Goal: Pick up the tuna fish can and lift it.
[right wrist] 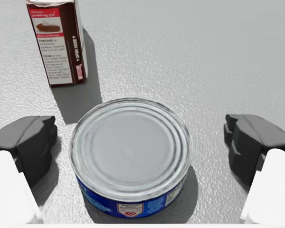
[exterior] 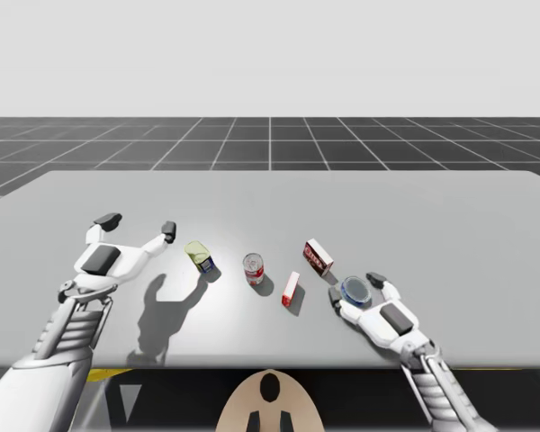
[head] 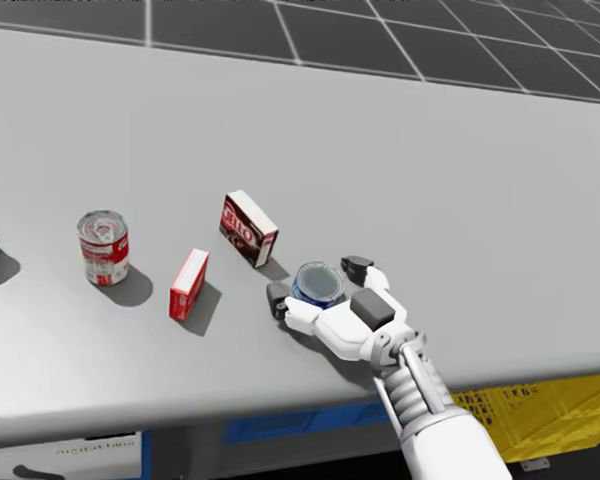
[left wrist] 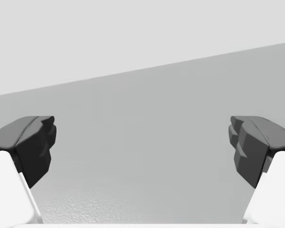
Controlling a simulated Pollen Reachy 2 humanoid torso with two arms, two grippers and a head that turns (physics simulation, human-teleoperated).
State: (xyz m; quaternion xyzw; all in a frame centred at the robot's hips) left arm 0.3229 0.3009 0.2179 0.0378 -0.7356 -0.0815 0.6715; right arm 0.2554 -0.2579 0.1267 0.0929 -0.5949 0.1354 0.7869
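Left gripper (exterior: pixel 139 225): glossy white shell; two fingers branch from a broad palm.
Right gripper (head: pixel 317 282): the same white build, a mirror twin of the left.
Fingertips (left wrist: pixel 35 145): dark grey, blocky, faceted pads cap rounded white fingers.
Back plate (head: pixel 369 310): a dark grey rounded rectangle is set into the white back of the hand.
Wrist (head: pixel 410 385): a grey ribbed sleeve, ringed like a spring, at 5 o'clock from the back plate in the head view.
Forearm (head: pixel 448 440): a smooth white tube, wider than the wrist, further along at 5 o'clock.
Markings: no cables, screws or lettering can be made out.
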